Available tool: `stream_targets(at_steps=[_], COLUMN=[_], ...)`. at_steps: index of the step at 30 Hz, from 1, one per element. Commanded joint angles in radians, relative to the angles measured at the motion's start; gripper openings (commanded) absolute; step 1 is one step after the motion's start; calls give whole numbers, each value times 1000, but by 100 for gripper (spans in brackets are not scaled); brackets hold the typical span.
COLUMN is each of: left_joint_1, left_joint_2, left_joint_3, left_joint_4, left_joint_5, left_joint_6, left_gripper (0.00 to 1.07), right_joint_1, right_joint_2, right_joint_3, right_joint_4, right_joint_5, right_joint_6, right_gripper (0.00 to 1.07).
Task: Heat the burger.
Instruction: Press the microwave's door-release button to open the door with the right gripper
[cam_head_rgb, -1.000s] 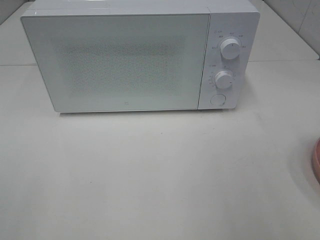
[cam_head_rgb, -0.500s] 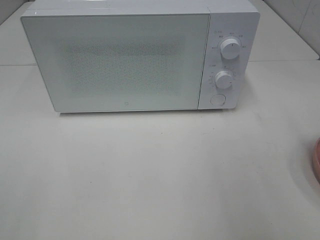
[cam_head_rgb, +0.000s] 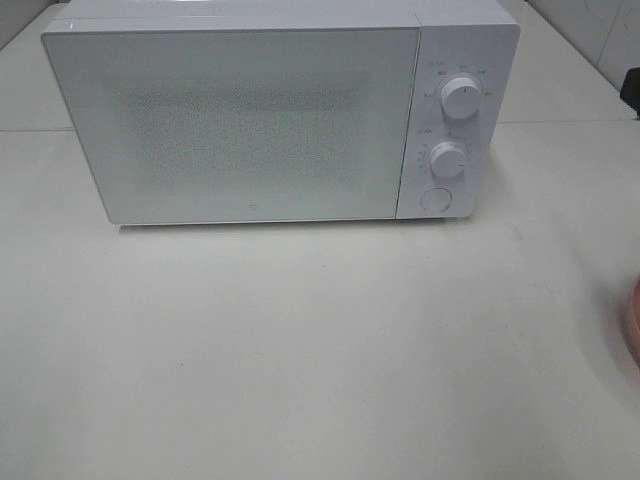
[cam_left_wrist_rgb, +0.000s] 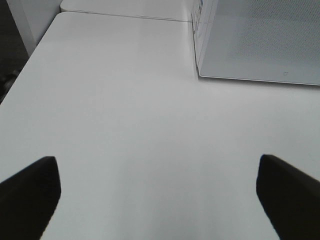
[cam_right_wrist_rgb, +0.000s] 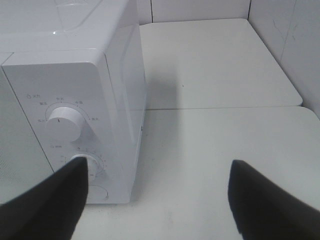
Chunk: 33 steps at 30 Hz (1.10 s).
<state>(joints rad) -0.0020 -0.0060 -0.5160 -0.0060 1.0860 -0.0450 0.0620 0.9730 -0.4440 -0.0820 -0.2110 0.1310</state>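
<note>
White tabletop (cam_head_rgb: 300, 350), pale wall at the back right. Left gripper (cam_left_wrist_rgb: 160, 200) hangs over bare table off the microwave's left front corner. Jaws wide, dark fingertips (cam_left_wrist_rgb: 30, 195) out at the frame edges, nothing between them. Microwave (cam_head_rgb: 250, 120) sits back centre, white, door (cam_head_rgb: 240, 125) shut, mesh window opaque, can't see inside. Control panel on its right side: upper knob (cam_head_rgb: 460, 97), lower knob (cam_head_rgb: 448, 159) under it, round button (cam_head_rgb: 434, 199) at the bottom. Right gripper (cam_right_wrist_rgb: 157, 205) is by the microwave's right front corner, facing the panel. Jaws wide, empty. One fingertip overlaps the lower knob in the wrist view; contact or not, can't tell. High view: dark sliver (cam_head_rgb: 632, 95) at the right edge, can't tell which part it is. Pink plate (cam_head_rgb: 634, 320) rim just peeks in at the table's far right. Burger: not in any view, can't place it.
</note>
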Motion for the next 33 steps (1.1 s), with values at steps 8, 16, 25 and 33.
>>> stream_targets(at_steps=[8,16,25,33], left_joint_1=[-7,-7,-7,-7], left_joint_2=[-16,-16,-16,-16], left_joint_3=[-1,-1,-1,-1], left_joint_4=[-4,-4,-4,-4], left_joint_5=[-17,-17,-17,-17], left_joint_6=[0,0,0,0], left_gripper=[100,100,100,100], right_joint_1=[17,158,283,451], right_joint_2=[116,207,319,448], right_joint_3=[91,91,91,91], right_joint_4=[-59,109,338,668], right_joint_5=[-224,-305,-462,-668], right_joint_6=[-77,-282,-396,-554], right_gripper=[75,75,75,75])
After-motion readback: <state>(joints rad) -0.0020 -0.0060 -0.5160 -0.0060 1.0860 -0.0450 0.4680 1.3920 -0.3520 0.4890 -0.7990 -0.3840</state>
